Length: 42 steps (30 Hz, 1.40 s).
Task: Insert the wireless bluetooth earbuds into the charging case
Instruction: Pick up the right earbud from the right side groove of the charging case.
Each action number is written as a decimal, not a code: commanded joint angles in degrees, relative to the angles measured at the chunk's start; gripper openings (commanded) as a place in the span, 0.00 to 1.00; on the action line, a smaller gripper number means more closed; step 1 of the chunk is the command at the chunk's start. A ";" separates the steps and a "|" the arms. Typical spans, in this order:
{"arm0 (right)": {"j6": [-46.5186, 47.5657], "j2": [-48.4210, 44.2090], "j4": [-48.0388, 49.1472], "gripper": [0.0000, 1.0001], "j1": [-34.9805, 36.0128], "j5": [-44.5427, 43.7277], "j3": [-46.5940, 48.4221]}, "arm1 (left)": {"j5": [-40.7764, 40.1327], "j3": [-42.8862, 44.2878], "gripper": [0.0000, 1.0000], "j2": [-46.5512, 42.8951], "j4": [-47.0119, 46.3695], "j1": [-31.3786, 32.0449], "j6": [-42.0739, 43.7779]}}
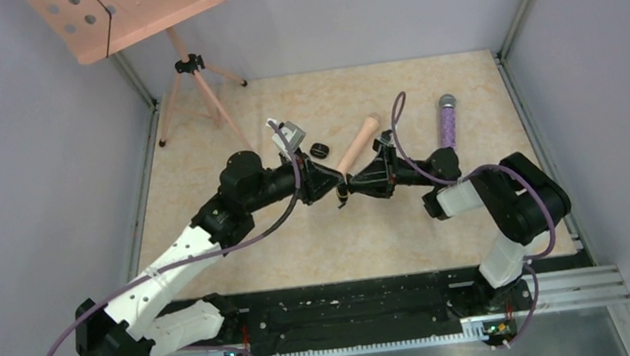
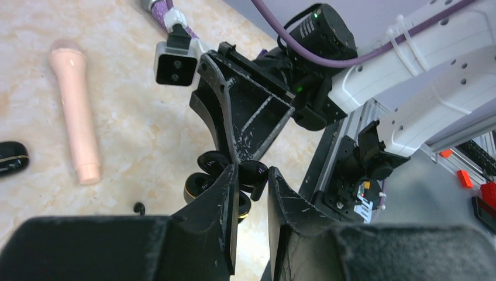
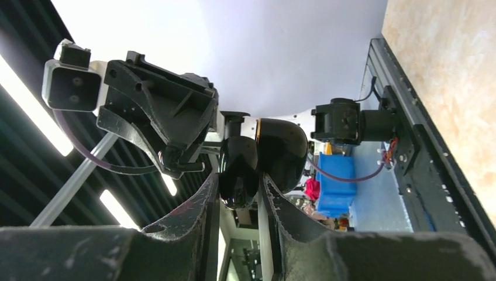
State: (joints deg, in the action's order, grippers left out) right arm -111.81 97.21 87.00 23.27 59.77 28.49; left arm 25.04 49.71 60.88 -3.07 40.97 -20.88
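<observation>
Left gripper [image 2: 251, 173] was pinched shut on one earbud [image 2: 258, 169] at three o'clock of the open charging case [image 2: 197, 188], clamped aloft in the right gripper [image 3: 240, 178], so neither bud was seated yet, the likely other bud [image 2: 138, 206] lying on the table [image 2: 146, 117] at the case's eight o'clock.

Charging case [image 2: 197, 186] partly behind left gripper [image 2: 251, 175] — earbud [image 2: 257, 170] outline unclear.

- Peach microphone [image 1: 359, 144] lies slanted on the beige table [image 1: 372, 234], its rounded head toward the far side.
- Black rounded lump [image 1: 319, 150] sits just left of it.
- Purple glitter microphone [image 1: 447, 120] lies well to the right.
- Pink perforated board [image 1: 140, 10] on a tripod [image 1: 188, 65] stands at the far left.
</observation>
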 commanded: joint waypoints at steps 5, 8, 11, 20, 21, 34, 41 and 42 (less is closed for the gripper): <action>-4.23 -3.85 11.90 0.00 0.88 -2.98 3.00 | -5.03 -1.33 0.17 -0.74 -12.75 0.08 0.71; -4.53 -3.33 11.90 0.00 0.74 -3.29 4.24 | -7.14 -0.30 0.17 0.55 -14.07 0.12 2.38; -5.32 -2.55 11.88 0.00 0.50 -3.60 6.02 | -7.39 1.10 0.17 2.52 -15.21 0.08 3.57; -7.61 -2.91 11.90 0.00 -0.90 -2.75 8.80 | -6.87 1.82 0.15 4.37 -19.83 0.01 3.22; -7.61 -2.99 11.88 0.00 -1.08 -2.77 8.49 | -6.97 1.67 0.15 3.99 -19.86 0.01 3.13; -6.96 -2.95 11.96 0.00 -2.23 -5.55 5.41 | -5.67 0.52 0.13 1.09 -18.55 -0.08 2.34; -8.39 -3.33 11.97 0.00 -2.23 -7.49 5.94 | -5.48 -0.61 0.12 1.01 -19.81 -0.10 0.85; -8.57 -3.53 11.96 0.00 -2.26 -8.16 5.66 | -5.44 -0.73 0.12 0.87 -20.05 -0.10 0.64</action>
State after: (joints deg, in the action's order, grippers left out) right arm -119.26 95.31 87.22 21.47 54.46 33.76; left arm 18.81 48.97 63.35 -19.42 40.97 -19.35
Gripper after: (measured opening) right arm 0.243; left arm 0.255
